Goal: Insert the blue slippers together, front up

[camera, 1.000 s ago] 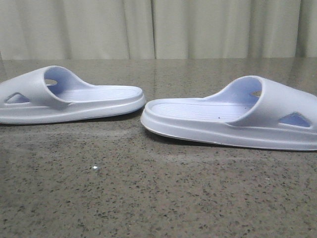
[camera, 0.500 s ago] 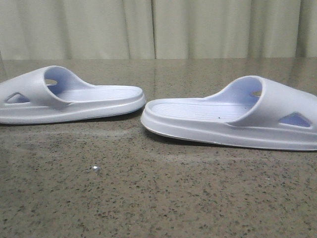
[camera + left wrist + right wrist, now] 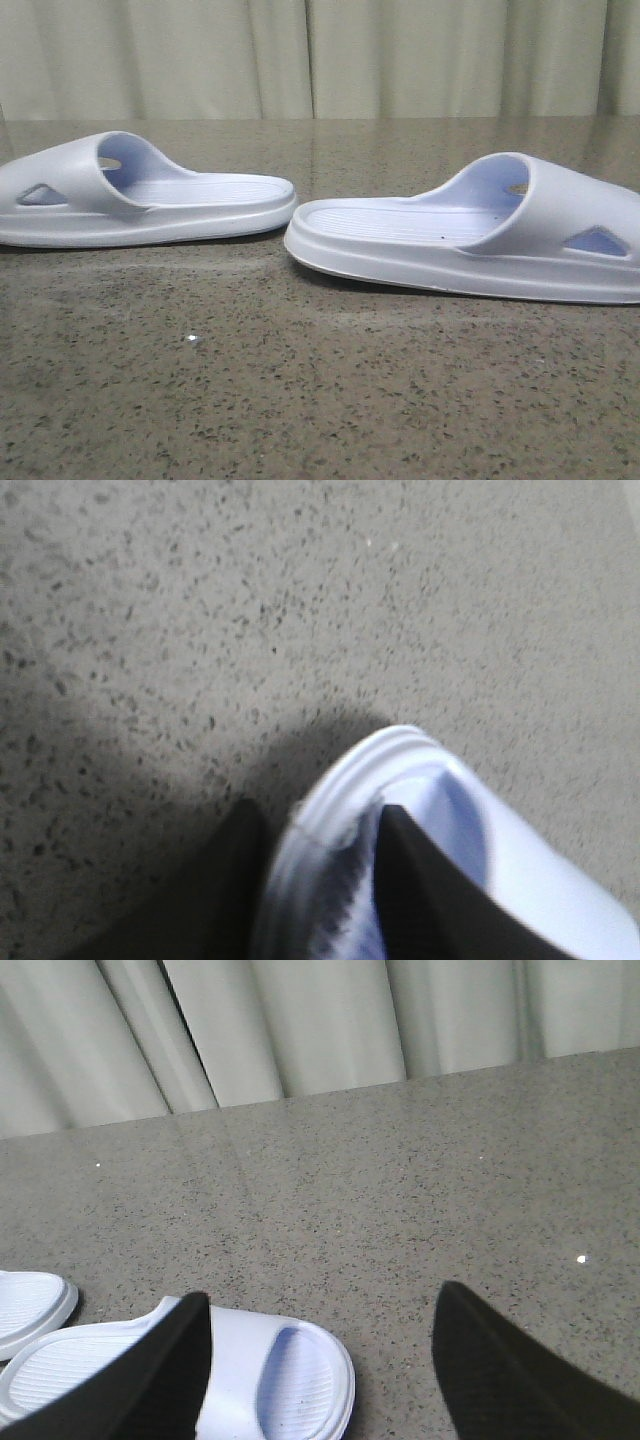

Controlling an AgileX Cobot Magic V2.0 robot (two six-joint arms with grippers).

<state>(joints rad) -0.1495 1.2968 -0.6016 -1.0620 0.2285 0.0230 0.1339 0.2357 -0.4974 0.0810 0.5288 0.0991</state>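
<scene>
We see the left slipper (image 3: 140, 195) has shifted slightly since a second ago: its heel end has nudged toward the right slipper (image 3: 470, 235), and its strap has turned, so the triangular cutout sits further right.

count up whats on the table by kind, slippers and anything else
Pale blue slippers: 2, left slipper and right slipper, lying heel to heel on the speckled table.
Other loose things: 0 in view.
Total: 2.
</scene>
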